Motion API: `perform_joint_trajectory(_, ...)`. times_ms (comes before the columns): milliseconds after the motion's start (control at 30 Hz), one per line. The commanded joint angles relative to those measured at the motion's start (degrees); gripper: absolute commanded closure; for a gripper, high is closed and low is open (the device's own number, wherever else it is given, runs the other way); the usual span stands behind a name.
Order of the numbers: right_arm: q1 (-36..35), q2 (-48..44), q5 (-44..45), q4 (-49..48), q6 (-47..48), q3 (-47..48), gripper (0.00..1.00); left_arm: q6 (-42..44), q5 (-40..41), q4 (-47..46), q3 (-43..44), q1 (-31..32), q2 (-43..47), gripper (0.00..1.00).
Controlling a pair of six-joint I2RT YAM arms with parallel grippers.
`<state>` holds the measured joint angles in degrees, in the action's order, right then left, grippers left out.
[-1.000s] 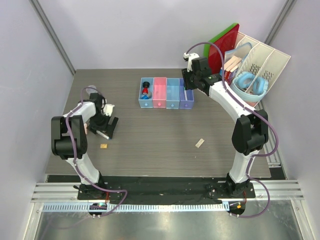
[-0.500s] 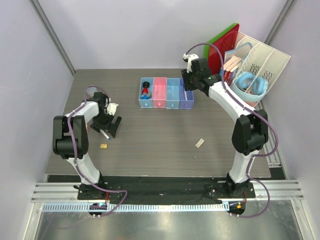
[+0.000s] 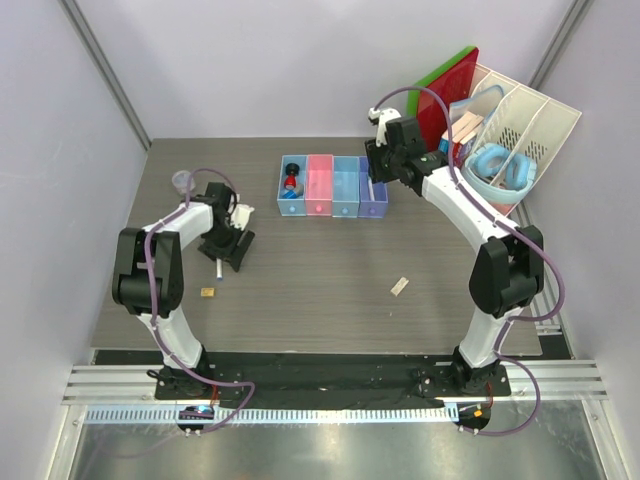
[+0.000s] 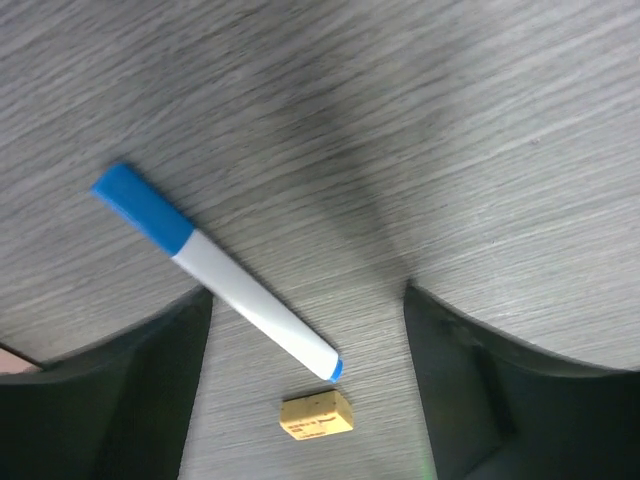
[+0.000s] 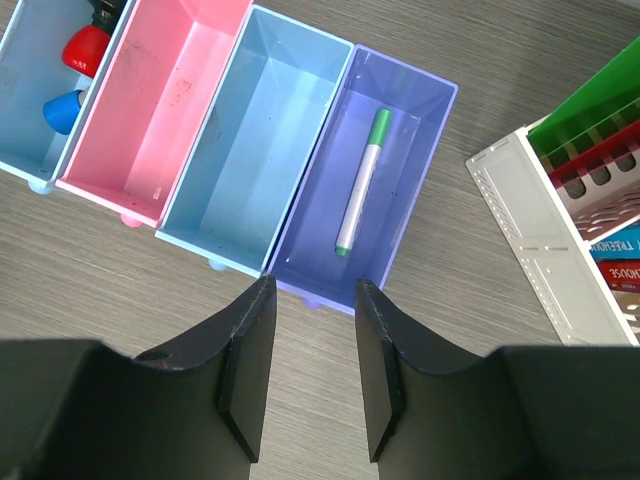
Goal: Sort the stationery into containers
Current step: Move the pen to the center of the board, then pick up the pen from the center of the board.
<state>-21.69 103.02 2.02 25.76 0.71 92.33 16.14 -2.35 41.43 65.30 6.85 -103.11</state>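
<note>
Jaws of the left arm stand wide apart over the bench (image 3: 320, 260), gripping nothing. Between them the blue-tipped white marker (image 4: 230, 285) lies flat, its cap pointing away, with the tiny yellow piece (image 4: 316, 415) just beside its other end. Right jaws are slightly parted and empty above the near end of the lavender tray (image 5: 405, 205), where the green-tipped pen (image 5: 361, 180) lies. The blue tray (image 5: 30, 65) holds a red-black cylinder (image 5: 85, 45) and a blue cylinder (image 5: 62, 108). The whitish eraser (image 3: 400, 286) rests on the open bench.

Blue book spine (image 5: 614, 243), 3 o'clock in right wrist view: white capitals, "TREE…", rest cut off. Yellow piece (image 4: 315, 415): dark print, illegible.
</note>
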Motion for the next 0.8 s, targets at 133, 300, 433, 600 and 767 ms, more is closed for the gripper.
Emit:
perform_joint_trajectory(133, -0.5, -3.8, -1.2, -0.6, -2.2, -0.5, 0.57, -0.4, 0.3, -2.7, -3.2, 0.2, -0.6, 0.5)
perform_joint_trajectory(300, -0.4, -4.5, -1.3, -0.4, -2.3, -0.9, 0.58, -0.3, 0.2, -2.7, -4.0, 0.3, -0.5, 0.79)
perform_joint_trajectory(433, -0.4, -5.1, -0.9, -0.4, -2.0, -1.5, 0.58, -0.1, 0.0, -2.5, -4.0, 0.4, -0.2, 1.0)
perform_joint_trajectory(600, -0.3, -6.4, 0.1, -0.4, -1.5, -3.1, 0.58, 0.5, -3.0, -0.6, -1.5, 0.8, 1.2, 1.0)
perform_joint_trajectory(767, 0.6, -9.5, -4.6, 1.4, -1.1, -5.6, 0.47, -0.1, -15.0, 1.7, 7.1, 1.7, 4.4, 1.0)
